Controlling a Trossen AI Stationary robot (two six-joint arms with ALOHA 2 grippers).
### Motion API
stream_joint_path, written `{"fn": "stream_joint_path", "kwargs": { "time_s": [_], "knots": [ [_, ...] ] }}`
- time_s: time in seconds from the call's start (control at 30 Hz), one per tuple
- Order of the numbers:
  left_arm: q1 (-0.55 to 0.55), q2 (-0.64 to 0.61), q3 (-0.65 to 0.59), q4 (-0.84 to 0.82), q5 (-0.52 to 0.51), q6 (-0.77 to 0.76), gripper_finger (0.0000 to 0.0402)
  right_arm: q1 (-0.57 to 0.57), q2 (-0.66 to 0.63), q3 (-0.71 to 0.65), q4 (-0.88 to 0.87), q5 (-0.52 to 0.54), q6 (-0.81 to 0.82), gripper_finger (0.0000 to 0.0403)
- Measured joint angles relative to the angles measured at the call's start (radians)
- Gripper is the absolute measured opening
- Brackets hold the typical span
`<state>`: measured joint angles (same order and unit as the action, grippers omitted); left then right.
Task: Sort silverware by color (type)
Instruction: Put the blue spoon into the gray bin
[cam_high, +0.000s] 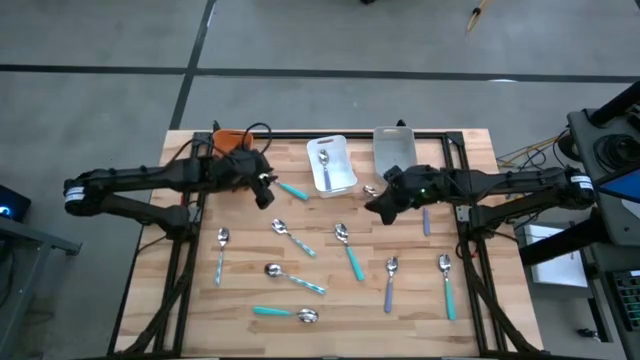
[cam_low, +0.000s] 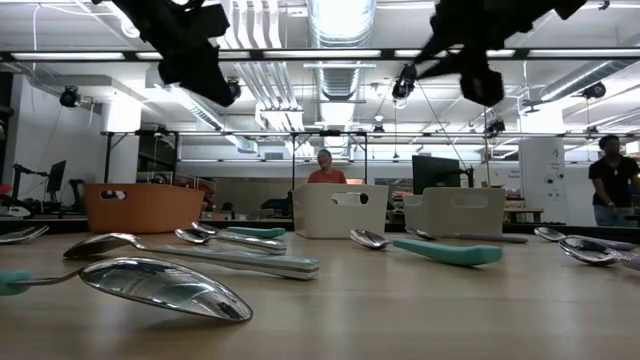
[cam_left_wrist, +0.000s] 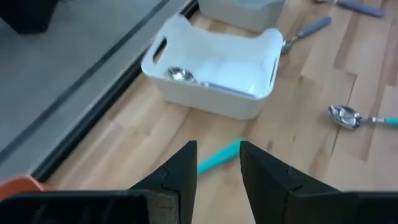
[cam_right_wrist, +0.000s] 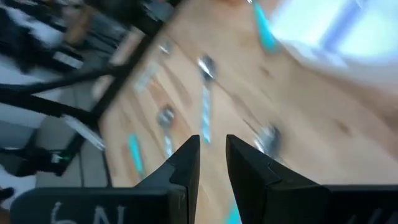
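Note:
Spoons with teal, lavender or striped handles lie flat and scattered on the wooden table (cam_high: 240, 290). My left gripper (cam_high: 268, 192) is open and hovers over a teal-handled piece (cam_high: 293, 190). In the left wrist view that handle (cam_left_wrist: 214, 160) shows in the gap of my left gripper (cam_left_wrist: 217, 148), well below it. My right gripper (cam_high: 376, 208) hangs above the table beside a small spoon (cam_high: 369, 190). In its blurred wrist view my right gripper (cam_right_wrist: 213, 142) shows a narrow gap with nothing in it. One lavender-handled spoon (cam_left_wrist: 186, 76) lies in the white bin (cam_high: 331, 163).
An orange bin (cam_high: 232, 138), the white bin and a grey bin (cam_high: 394, 148) stand in a row at the far edge. Loose pieces lie toward the near edge, among them a teal one (cam_high: 285, 313) and a lavender one (cam_high: 390, 285). People stand in the room behind.

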<state>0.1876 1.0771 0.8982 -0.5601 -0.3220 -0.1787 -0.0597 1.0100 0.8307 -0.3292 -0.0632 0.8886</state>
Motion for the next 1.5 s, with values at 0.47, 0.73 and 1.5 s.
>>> {"fn": "stream_joint_path", "kwargs": {
  "time_s": [0.47, 0.73, 1.5],
  "knots": [
    [-0.010, -0.001, -0.210, 0.273, 0.203, -0.030, 0.0103, -0.073, 0.046, 0.000, -0.611, 0.111, 0.023, 0.0068],
    [-0.010, -0.001, -0.207, 0.569, 0.202, -0.084, 0.0103, -0.212, 0.227, 0.000, -0.532, 0.062, -0.320, 0.0068],
    [-0.128, 0.005, -0.040, 0.678, 0.198, 0.182, 0.0103, -0.152, 0.165, 0.000, -0.674, -0.410, -0.011, 0.0167]
  ]
}}
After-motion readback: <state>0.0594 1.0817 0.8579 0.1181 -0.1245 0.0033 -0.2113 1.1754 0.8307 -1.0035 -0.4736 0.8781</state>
